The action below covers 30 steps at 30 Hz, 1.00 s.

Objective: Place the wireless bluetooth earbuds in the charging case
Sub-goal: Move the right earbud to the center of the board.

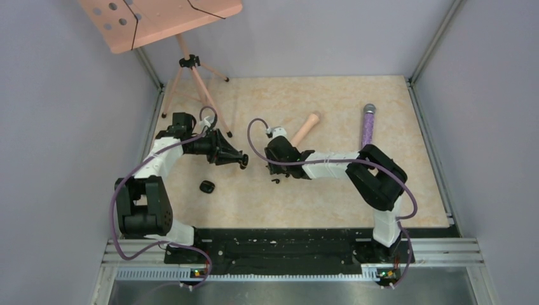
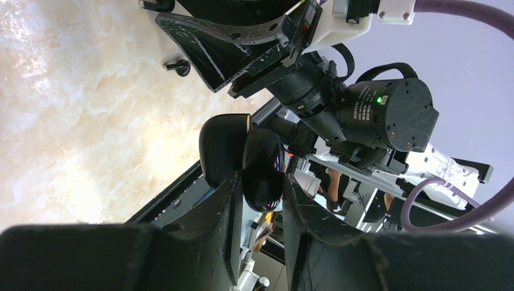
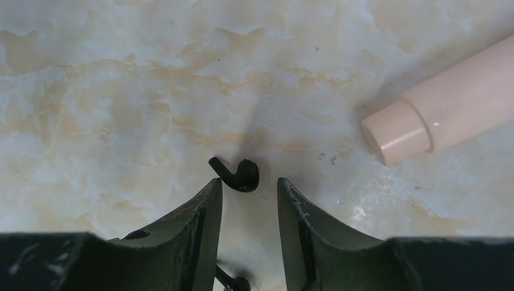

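Earbud: tiny, black, comma-shaped with a short hooked stem. It lies flat on the worktop, just ahead of the right gripper and in line with the gap between its tips. It touches neither finger. A second small black piece shows low in that gap, too blurred to identify.

Right gripper: jaws parted with nothing clamped, pointed down at the worktop close above the earbud. The arm's white forearm runs leftward from a folded black elbow, and the wrist is bent downward.

Charging case: glossy black and pebble-shaped. It shows as two rounded lobes side by side, with a small amber glint on the edge of one. It is pinched between the fingers of the left gripper and held clear of the worktop, near the right gripper.

Left gripper: closed on the charging case. The arm rises from its base, and the gripper extends sideways toward the right arm.

Worktop: beige, marble-patterned, with a slight sheen.

Other items:
- Black rounded lump, resting on the worktop below the left gripper in the overhead view.
- Peach cylinder, smooth with a stepped end, lying just beyond the right gripper.
- Purple glittered rod, lying well apart at the right.
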{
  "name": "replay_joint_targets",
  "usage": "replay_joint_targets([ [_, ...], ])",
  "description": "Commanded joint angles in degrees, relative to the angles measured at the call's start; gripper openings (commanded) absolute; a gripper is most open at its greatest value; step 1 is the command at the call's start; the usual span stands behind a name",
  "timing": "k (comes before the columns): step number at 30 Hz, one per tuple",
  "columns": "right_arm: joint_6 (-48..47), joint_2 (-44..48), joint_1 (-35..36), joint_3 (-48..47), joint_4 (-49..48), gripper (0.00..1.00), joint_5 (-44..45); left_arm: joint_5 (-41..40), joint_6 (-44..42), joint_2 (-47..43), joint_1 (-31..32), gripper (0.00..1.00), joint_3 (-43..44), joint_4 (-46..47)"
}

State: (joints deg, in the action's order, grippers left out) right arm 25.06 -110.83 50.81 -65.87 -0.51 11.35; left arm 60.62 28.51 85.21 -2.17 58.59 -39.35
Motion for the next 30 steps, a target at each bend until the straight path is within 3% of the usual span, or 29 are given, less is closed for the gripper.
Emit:
replay_joint_targets([
  [1,-2.69,4.65,0.38,3.85,2.72,0.38,4.06,1.91,-1.00,-2.34,-0.32,0.00,-0.32,-0.50],
  [14,-0.90,11.95,-1.93,8.97,1.09,0.37,1.63,2.23,-0.54,-2.94,-0.31,0.00,-0.86,-0.09],
  [30,9.03,1.21,-1.84,-0.36,-1.05,0.44,-0.14,2.01,-0.52,-4.17,-0.37,0.00,-0.67,-0.82],
])
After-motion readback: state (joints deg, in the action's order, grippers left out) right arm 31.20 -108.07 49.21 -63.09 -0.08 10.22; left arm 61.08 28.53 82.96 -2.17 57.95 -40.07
